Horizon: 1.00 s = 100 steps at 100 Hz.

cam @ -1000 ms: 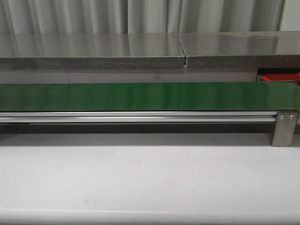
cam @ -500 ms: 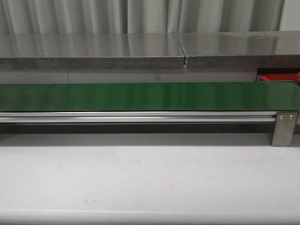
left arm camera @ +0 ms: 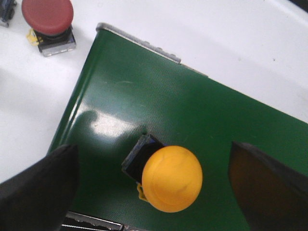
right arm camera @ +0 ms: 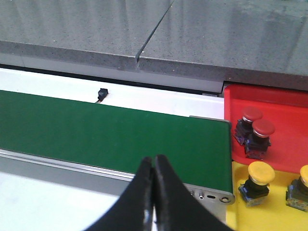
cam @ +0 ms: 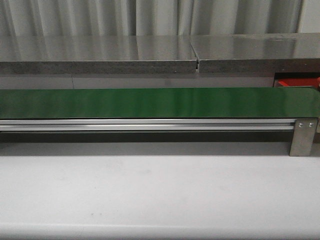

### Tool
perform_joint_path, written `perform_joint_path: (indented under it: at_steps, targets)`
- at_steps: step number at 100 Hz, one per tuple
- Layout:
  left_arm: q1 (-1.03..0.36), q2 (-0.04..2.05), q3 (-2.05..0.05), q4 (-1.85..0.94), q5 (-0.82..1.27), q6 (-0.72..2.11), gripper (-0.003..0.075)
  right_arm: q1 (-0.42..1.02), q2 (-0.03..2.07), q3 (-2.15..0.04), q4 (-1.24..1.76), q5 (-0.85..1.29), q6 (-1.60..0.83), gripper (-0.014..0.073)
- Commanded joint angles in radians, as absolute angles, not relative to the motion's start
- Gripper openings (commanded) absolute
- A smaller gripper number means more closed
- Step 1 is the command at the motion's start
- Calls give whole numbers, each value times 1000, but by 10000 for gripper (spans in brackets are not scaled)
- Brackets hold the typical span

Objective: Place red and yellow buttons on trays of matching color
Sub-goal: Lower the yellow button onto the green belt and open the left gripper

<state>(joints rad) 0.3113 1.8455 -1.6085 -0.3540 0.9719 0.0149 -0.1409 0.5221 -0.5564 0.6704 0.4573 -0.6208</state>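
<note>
From the front, the green conveyor belt (cam: 160, 102) is running across the frame above the white table (cam: 160, 195), with no button and no arm showing on this stretch; a sliver of the red tray (cam: 296, 83) is peeking in at the belt's far right end. In the left wrist view, the left gripper (left arm camera: 154, 187) is hovering with its fingers (left arm camera: 33, 192) spread wide, one on each side of a yellow button (left arm camera: 172, 179) that is sitting on the belt near its end, dark base partly showing beside the cap; a red button (left arm camera: 48, 21) is standing off the belt on the white surface, well apart. The step in hand appears to be seizing the yellow button: the gripper should be descending squarely, keeping the cap centred between the fingers, and closing on the base or cap edge rather than the domed top, which may be slipping. In the right wrist view, the right gripper (right arm camera: 153, 192) is waiting over the belt with its fingers pressed together, holding nothing; beyond the belt's end, two red buttons are resting in the red tray and yellow ones in the yellow tray (right arm camera: 274, 211).
</note>
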Motion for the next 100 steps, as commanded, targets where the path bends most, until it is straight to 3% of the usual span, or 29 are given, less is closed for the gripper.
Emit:
perform_joint_path:
  at_steps: [1,54,100]
  targets:
    - [306,1770,-1651,-390,917,18,619,-139,524,-581,685,403,-633,-76]
    - [408,1859,-1678,-395,820,-158,617,-139,524,-581,685,403,-633,-76]
    - [421,2087,-1888,-393,859,-288,617,-139,524,-581,685,403,-633,-76]
